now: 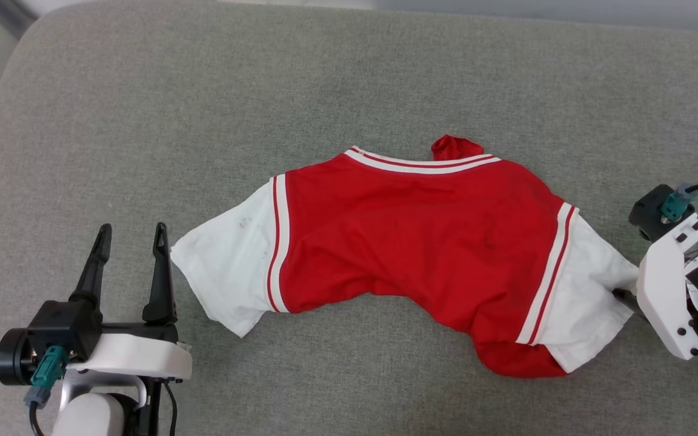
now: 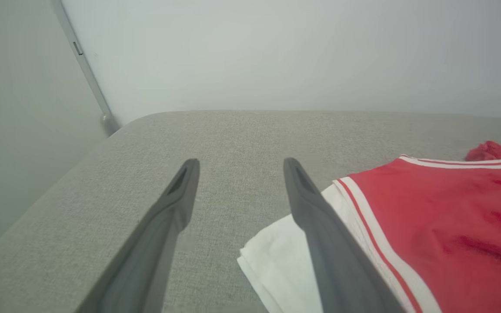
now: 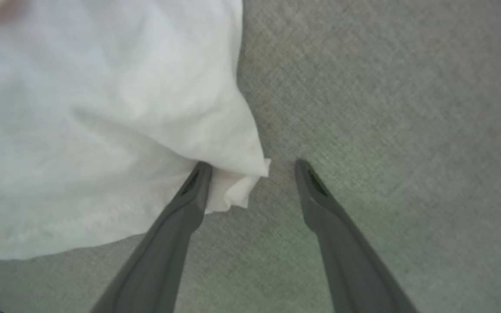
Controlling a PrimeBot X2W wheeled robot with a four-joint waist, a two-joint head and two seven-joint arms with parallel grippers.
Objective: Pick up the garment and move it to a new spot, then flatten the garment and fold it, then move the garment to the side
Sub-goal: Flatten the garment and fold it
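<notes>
The garment point(image 1: 409, 242) lies spread on the grey cushion, red body up, a white sleeve at each end and striped trim along its far edge. My left gripper point(image 1: 132, 233) stands open just left of the left sleeve point(image 2: 276, 256), its right finger beside the sleeve's edge with nothing between the fingers. My right gripper point(image 3: 252, 167) is open at the right sleeve point(image 1: 591, 290). The pointed corner of that sleeve point(image 3: 237, 174) lies between its fingers, against the left one. In the head view that gripper's fingers are mostly hidden behind its white body point(image 1: 664, 303).
The grey cushion point(image 1: 349, 72) stretches wide beyond the shirt, with rounded corners at the far left point(image 2: 146, 119). A pale wall point(image 2: 276, 52) rises behind it. A small red bunch of cloth point(image 1: 455, 147) pokes up at the shirt's far edge.
</notes>
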